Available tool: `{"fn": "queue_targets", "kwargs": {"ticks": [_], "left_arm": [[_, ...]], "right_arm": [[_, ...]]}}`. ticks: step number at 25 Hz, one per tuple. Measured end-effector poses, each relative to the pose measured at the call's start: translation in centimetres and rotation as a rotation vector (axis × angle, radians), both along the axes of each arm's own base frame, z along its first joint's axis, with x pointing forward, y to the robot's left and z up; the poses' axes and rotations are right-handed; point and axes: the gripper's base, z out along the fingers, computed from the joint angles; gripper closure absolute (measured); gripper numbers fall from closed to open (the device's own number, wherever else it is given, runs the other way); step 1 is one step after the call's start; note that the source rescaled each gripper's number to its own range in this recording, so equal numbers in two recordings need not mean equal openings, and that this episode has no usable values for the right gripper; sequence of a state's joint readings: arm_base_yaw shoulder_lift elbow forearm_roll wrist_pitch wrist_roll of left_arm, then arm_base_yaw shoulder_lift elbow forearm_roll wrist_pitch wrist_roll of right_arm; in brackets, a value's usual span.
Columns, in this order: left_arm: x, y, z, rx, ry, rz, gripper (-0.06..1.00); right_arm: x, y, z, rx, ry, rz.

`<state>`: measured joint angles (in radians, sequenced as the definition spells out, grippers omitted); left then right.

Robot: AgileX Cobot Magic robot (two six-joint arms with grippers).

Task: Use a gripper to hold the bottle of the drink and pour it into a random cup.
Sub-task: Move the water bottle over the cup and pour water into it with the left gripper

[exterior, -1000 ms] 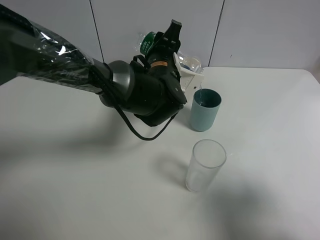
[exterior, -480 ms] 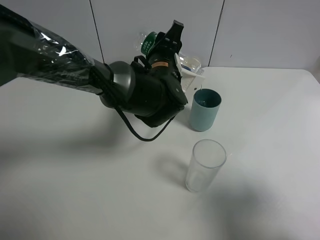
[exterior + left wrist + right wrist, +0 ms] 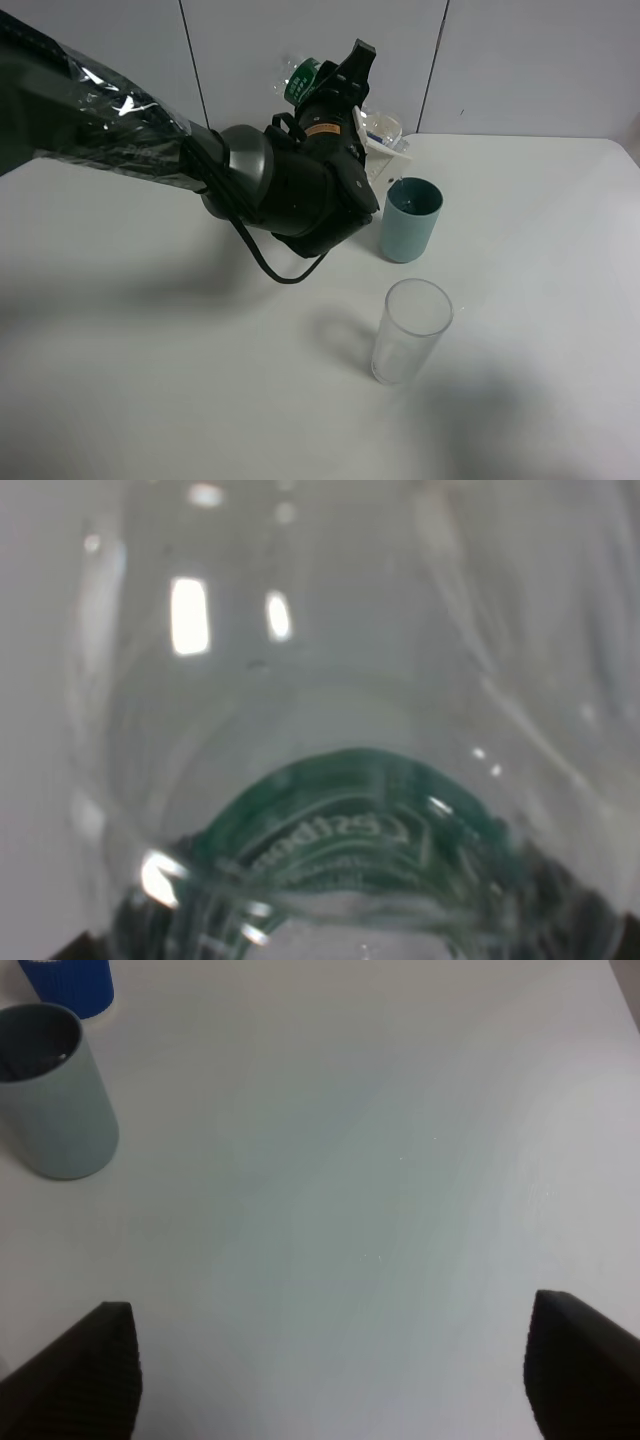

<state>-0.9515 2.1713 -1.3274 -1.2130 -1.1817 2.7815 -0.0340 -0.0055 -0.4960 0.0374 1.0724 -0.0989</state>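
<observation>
Left gripper (image 3: 338, 100): black, on a plastic-wrapped arm (image 3: 100, 120), clenched around the bottle of the drink (image 3: 298, 82). The bottle is tilted in the air over the far side of the bench (image 3: 150, 380), just left of the cup (image 3: 410, 220).
Cup: grey-teal tumbler, upright.
Clear glass (image 3: 410, 330): upright, nearer than the cup and apart from it.
Right gripper (image 3: 330, 1380): fingers spread wide, holding nothing.
Blue cup (image 3: 70, 982): beside the grey-teal cup.
</observation>
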Motion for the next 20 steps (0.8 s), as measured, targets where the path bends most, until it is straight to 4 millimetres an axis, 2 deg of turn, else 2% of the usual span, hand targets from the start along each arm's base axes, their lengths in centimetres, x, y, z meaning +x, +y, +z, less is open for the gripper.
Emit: {"fn": "queue_targets", "kwargs": {"ticks": [20], "left_arm": [[0.03,-0.34,0.31,0.071,-0.029,-0.038,0.94]], "right_arm": [[0.00,0.00,0.00,0.000,0.000,0.000]]}}
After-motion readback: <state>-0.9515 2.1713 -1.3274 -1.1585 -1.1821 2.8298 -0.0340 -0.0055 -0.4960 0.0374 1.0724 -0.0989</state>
